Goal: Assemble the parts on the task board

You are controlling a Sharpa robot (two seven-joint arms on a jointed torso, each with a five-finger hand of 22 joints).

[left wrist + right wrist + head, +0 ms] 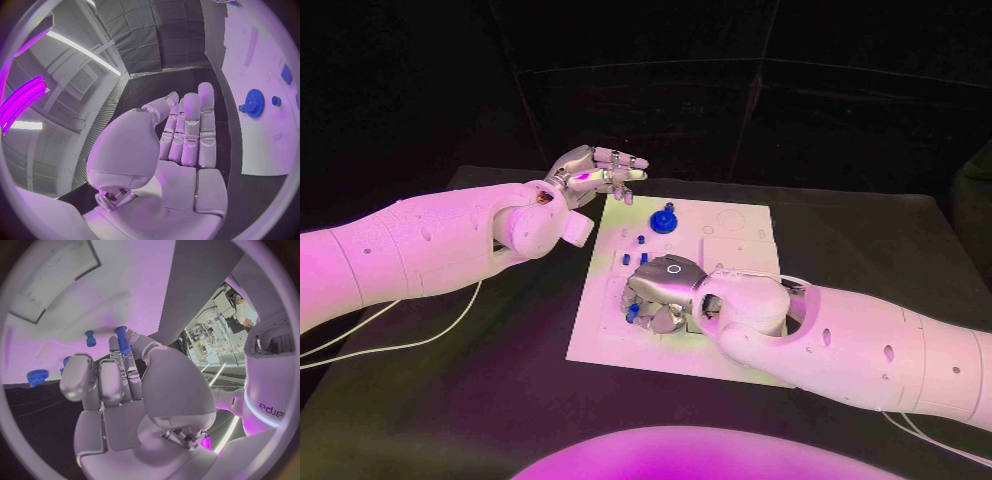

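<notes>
Right hand [672, 292], silver and many-fingered, rests low over the near part of the white rectangular task board [733, 355], fingers curled downward. In the right wrist view its fingertips [119, 347] lie along a slim blue cylindrical peg [122, 340]. The peg appears pinched between thumb and finger, though the contact itself is partly hidden. Whether the peg's lower end is seated in a hole cannot be told.

Judgement on the step in hand: the peg is probably being carried or set into a socket on the board. To do this well, the peg should be kept upright, lined up over its hole before any downward push, and released only once it stands without support. The curled fingers block the head camera's sight of the socket, so alignment is likely to rely on the wrist camera.

Nearby on the board: a short blue stud [90, 338] stands just beside the held peg. It could be knocked by the knuckles during withdrawal.

Farther out, a blue toothed gear [666, 219] sits toward the far end of the board, with small blue pieces [640, 240] between it and the right hand.

Left hand [596, 172] hovers off the board's far left corner, over the black table [473, 380], fingers straight and pressed together, holding nothing. It stands well apart from the work and obstructs nothing.
</notes>
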